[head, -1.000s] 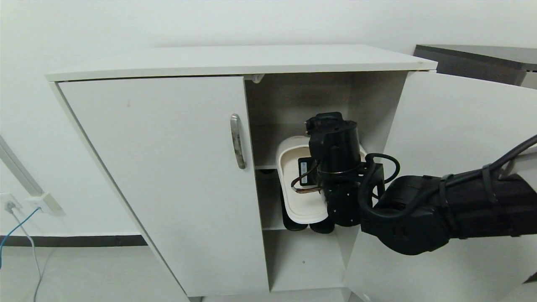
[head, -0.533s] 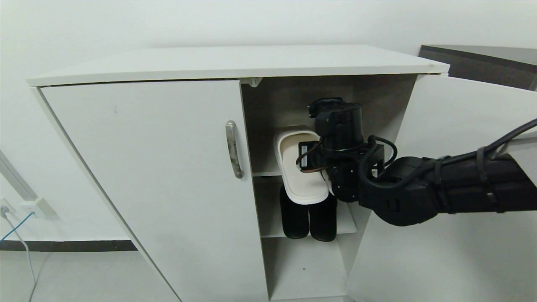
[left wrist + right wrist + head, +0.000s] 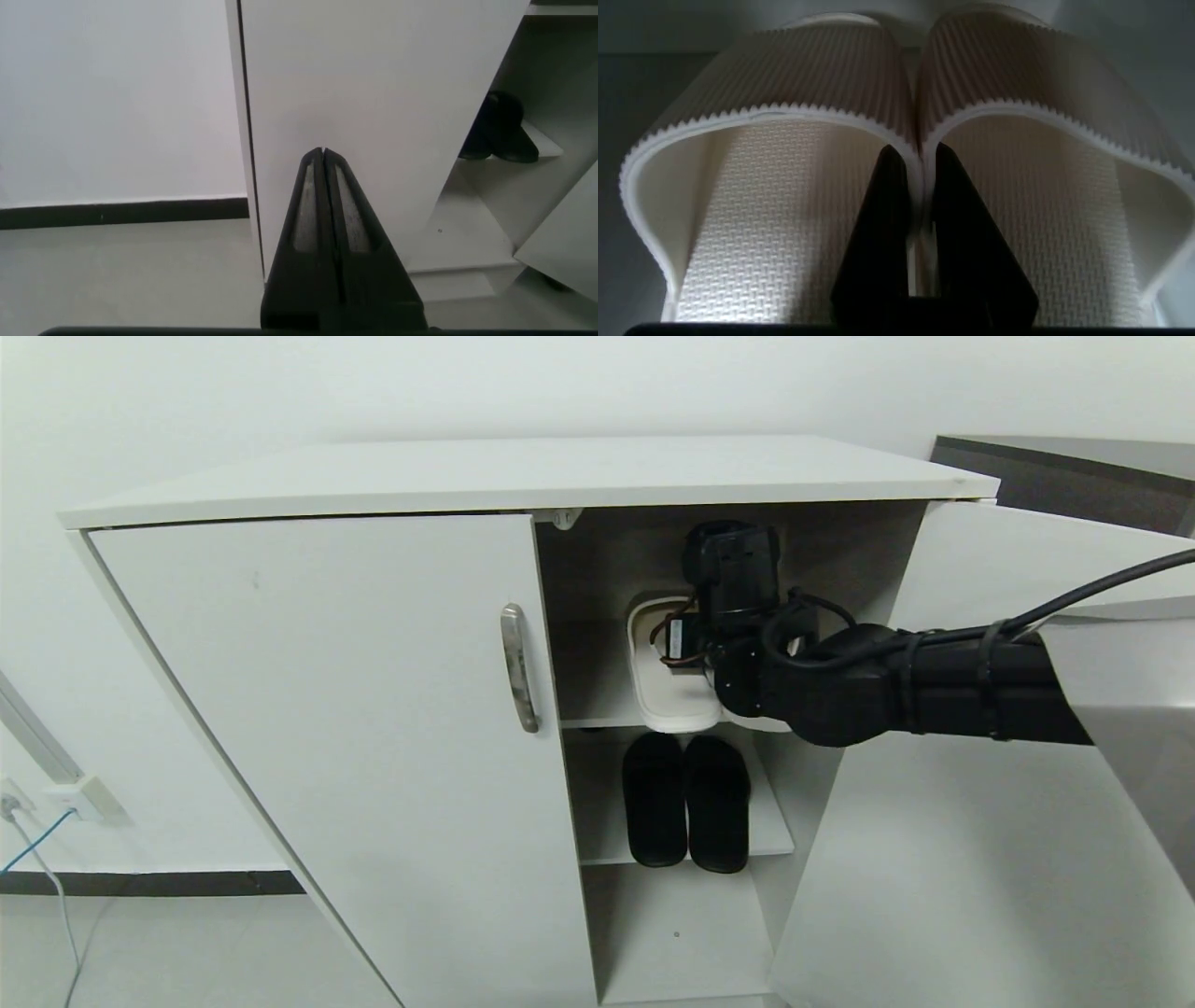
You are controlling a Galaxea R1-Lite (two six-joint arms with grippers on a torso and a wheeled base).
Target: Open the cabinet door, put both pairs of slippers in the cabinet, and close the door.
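Observation:
The white cabinet (image 3: 523, 471) has its left door (image 3: 327, 728) closed and its right door (image 3: 934, 859) swung open. A black pair of slippers (image 3: 686, 798) lies side by side on the middle shelf. My right arm (image 3: 887, 691) is inside the upper compartment. There my right gripper (image 3: 920, 177) is shut on the touching inner edges of the white pair of slippers (image 3: 785, 215), whose heels (image 3: 667, 695) rest at the upper shelf's front edge. My left gripper (image 3: 322, 187) is shut on nothing, low in front of the closed left door, with the black slippers (image 3: 500, 131) off to its side.
A metal handle (image 3: 519, 667) sits on the closed left door's inner edge. The bottom compartment (image 3: 677, 933) holds nothing. A wall socket with a blue cable (image 3: 84, 798) is at the lower left. A dark grey desk (image 3: 1074, 467) stands behind the open door.
My right arm has lifted the white slippers and pushed them deeper onto the upper shelf, uncovering the black pair below. The head camera shifted early on.

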